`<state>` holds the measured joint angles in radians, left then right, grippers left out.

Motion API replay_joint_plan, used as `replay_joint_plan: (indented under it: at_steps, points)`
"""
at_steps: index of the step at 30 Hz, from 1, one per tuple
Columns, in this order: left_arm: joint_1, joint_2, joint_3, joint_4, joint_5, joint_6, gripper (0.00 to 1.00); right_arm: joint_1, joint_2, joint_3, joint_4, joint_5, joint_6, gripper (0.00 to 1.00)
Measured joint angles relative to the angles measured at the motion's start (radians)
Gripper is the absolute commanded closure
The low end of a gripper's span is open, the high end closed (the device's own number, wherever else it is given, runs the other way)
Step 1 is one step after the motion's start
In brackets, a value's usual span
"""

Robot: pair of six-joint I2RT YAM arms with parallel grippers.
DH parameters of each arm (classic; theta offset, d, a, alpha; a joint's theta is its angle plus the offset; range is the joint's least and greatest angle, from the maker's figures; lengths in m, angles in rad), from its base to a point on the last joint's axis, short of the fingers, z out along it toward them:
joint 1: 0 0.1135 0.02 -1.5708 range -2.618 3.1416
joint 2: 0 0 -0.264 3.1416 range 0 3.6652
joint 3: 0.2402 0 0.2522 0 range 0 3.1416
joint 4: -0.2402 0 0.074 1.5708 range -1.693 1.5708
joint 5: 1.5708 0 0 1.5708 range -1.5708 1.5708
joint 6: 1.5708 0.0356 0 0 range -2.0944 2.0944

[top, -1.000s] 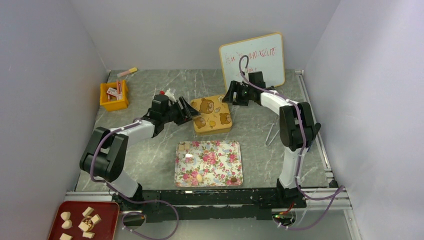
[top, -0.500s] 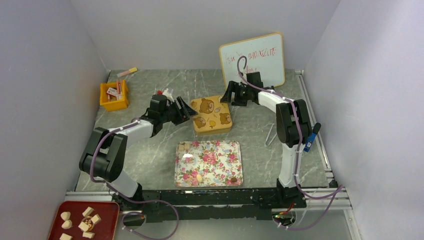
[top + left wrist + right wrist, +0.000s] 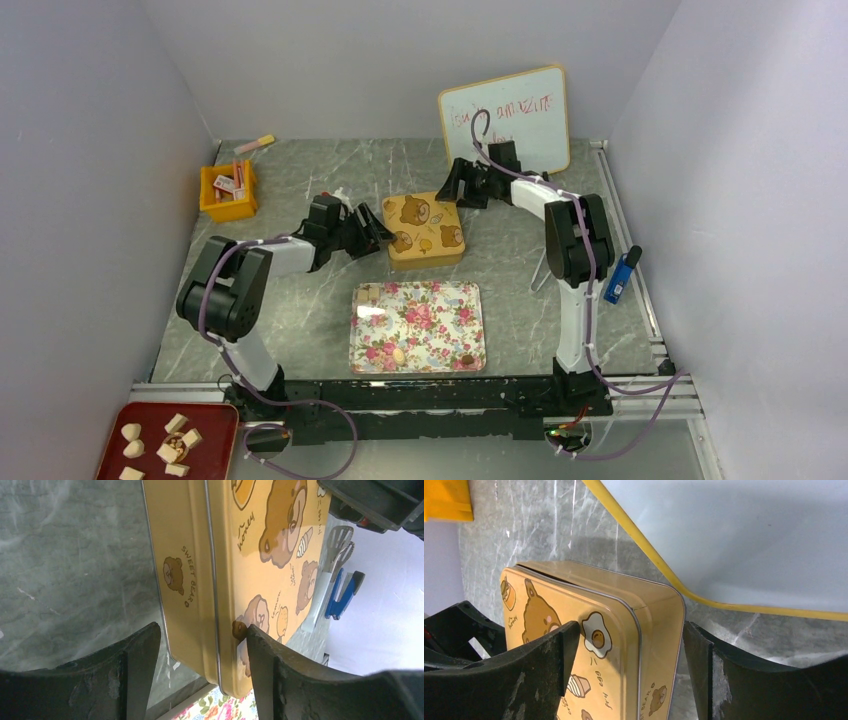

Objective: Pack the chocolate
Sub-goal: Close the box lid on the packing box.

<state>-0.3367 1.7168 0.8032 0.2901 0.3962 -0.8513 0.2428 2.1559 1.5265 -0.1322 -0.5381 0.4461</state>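
Observation:
A few chocolate pieces [image 3: 399, 354] lie on the floral tray [image 3: 440, 310], and several cream ones [image 3: 176, 423] sit on a red tray [image 3: 205, 415] at the near left. A yellow bear tin [image 3: 424, 230] stands behind the floral tray, lid on. My left gripper [image 3: 375, 232] is open at the tin's left side. In the left wrist view the gripper [image 3: 200, 632] straddles the tin [image 3: 200, 570] edge, one finger [image 3: 262, 650] against the lid. My right gripper [image 3: 452, 185] is open at the far right corner. In the right wrist view the gripper [image 3: 630, 630] spans the tin [image 3: 651, 630] corner.
An orange bin [image 3: 228, 190] with packets stands at the far left, with a marker [image 3: 255, 143] behind it. A whiteboard [image 3: 505, 118] leans on the back wall just behind the right gripper. A blue tool [image 3: 620, 275] and a pair of metal tongs are at the right.
The left gripper has dropped lower and closed in on the tin's left edge. The right gripper has shifted left onto the tin's far corner, its jaws a little wider.

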Motion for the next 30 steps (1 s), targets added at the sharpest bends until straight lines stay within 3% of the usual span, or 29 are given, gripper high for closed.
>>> replay_joint_plan:
  at_steps: [10, 30]
  points:
    - [0.003, 0.031, 0.029, 0.012, -0.001, 0.002, 0.33, 0.023, 0.021, 0.028, 0.009, 0.000, 0.007, 0.23]
    - [-0.011, 0.033, 0.034, -0.017, 0.026, -0.008, 0.53, 0.048, 0.021, 0.034, 0.006, 0.042, -0.001, 0.28]
